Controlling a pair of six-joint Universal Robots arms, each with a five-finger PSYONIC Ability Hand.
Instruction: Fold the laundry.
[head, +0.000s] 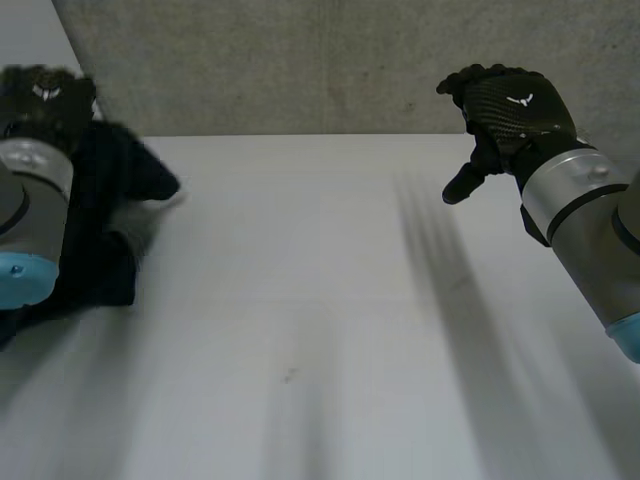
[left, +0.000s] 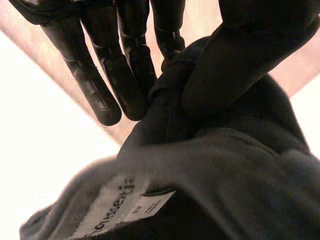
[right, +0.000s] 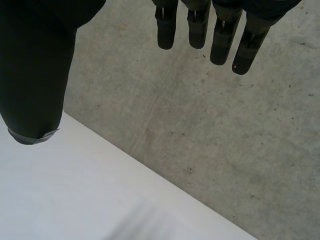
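A dark navy garment (head: 100, 230) hangs bunched at the table's far left corner, partly behind my left arm. My left hand (head: 45, 100) is above it at its upper end. In the left wrist view the thumb (left: 235, 65) presses a fold of the garment (left: 225, 165) against the fingers (left: 95, 85), so the hand is shut on the cloth. A white sewn-in label (left: 117, 205) shows on an edge of the garment below the palm. My right hand (head: 515, 110) is raised over the table's far right edge, open and holding nothing; its fingers (right: 200, 25) hang straight.
The white table (head: 320, 300) stretches bare between the arms. A grey concrete surface (head: 300, 60) lies beyond its far edge. The table's edge (right: 75, 190) runs below the right hand's thumb.
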